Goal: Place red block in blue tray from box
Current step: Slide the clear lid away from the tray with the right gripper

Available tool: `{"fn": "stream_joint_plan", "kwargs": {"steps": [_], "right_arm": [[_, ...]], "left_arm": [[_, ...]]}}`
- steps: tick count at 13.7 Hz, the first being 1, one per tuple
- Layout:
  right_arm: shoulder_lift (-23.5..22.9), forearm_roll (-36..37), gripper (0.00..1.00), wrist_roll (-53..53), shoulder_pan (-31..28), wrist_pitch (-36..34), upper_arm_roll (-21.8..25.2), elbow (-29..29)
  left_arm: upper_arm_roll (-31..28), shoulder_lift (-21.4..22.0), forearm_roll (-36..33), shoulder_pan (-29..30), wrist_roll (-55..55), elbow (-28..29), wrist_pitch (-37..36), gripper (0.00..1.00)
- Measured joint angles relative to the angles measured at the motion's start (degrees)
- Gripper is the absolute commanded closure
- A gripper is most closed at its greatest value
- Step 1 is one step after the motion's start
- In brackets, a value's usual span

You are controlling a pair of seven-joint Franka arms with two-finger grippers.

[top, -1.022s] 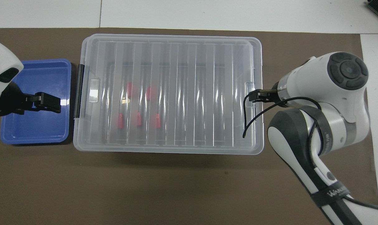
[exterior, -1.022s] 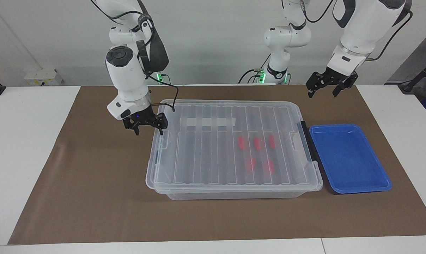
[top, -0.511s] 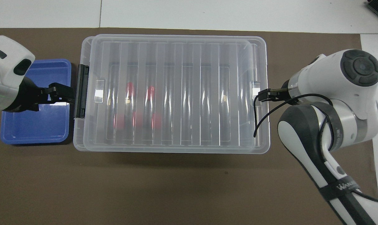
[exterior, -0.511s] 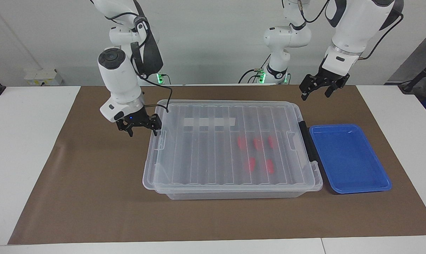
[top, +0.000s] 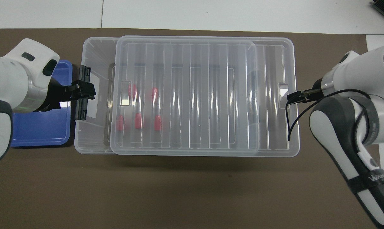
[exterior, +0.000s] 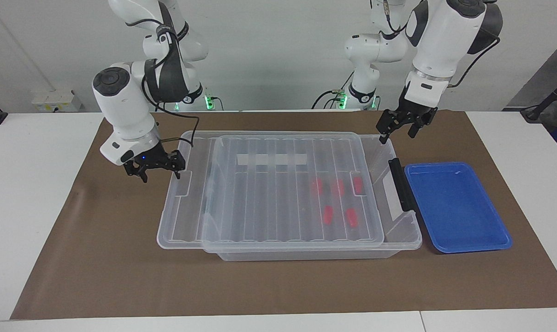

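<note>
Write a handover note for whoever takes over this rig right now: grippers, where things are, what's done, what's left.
Right gripper: open, at the lid's end tab.
Left gripper: open, raised over the box's end beside the blue tray, holding nothing.
Things: the lid sits offset toward the right arm's end, overhanging the box. Five red blocks lie in the box under the lid. The tray holds nothing.
Done: the lid is partly off.
Left: clear the lid, pick a red block, place it in the tray.
</note>
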State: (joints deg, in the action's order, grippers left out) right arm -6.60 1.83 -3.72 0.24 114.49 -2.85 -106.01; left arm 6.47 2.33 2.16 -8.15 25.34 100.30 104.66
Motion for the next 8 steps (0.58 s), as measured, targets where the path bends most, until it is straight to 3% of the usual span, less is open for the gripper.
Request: {"fn": "stream_joint_plan", "kwargs": {"steps": [8], "right_arm": [[0.08,0.0,0.0,-14.61,-0.07,-0.23,5.56,0.1]], "left_arm": [[0.11,-9.13,-0.57,-4.02,3.55,0.4,9.93,0.0]]}}
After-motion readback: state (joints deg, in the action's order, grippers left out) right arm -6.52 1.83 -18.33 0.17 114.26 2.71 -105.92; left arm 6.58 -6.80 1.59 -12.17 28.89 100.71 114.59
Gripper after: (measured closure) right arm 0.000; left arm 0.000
